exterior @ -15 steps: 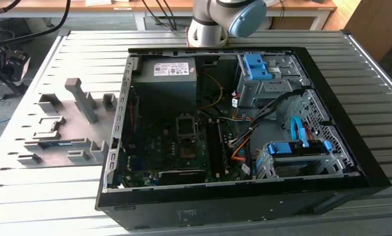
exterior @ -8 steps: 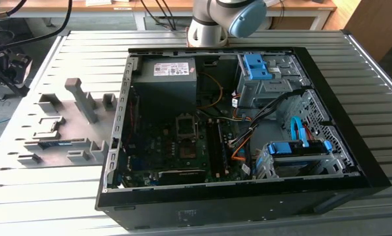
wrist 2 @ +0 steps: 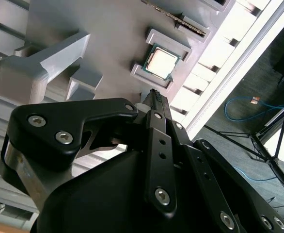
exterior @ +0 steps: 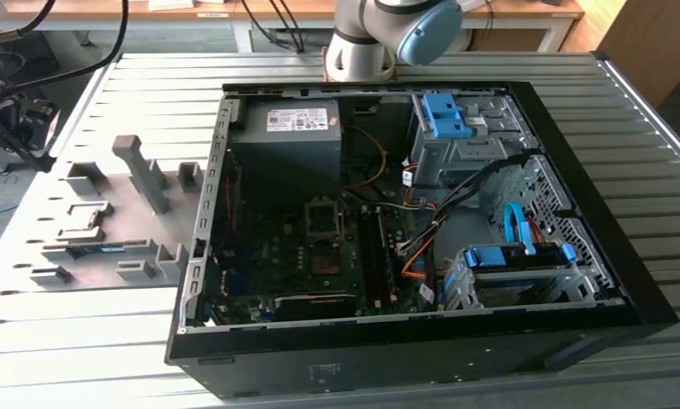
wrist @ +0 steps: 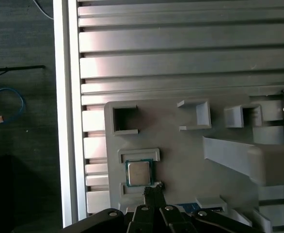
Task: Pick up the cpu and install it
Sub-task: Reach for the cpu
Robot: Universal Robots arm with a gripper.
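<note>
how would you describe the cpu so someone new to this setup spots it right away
Beside the open computer case, on the exterior view's left, a grey holder tray lies on the slatted table. In the first wrist view the cpu lies flat in a framed square pocket near the table's edge. It is the only shiny metal square; the long slot beside it holds a circuit-board stick.

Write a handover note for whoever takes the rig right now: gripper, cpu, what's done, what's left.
Gripper: shut, holding nothing, close to the cpu but not gripping it.
Cpu: lies flat in its pocket on the grey fixture tray, beside the open computer case.
Done: nothing; the cpu is not yet picked up.
Left: pick up the cpu and install it in the case.
</note>
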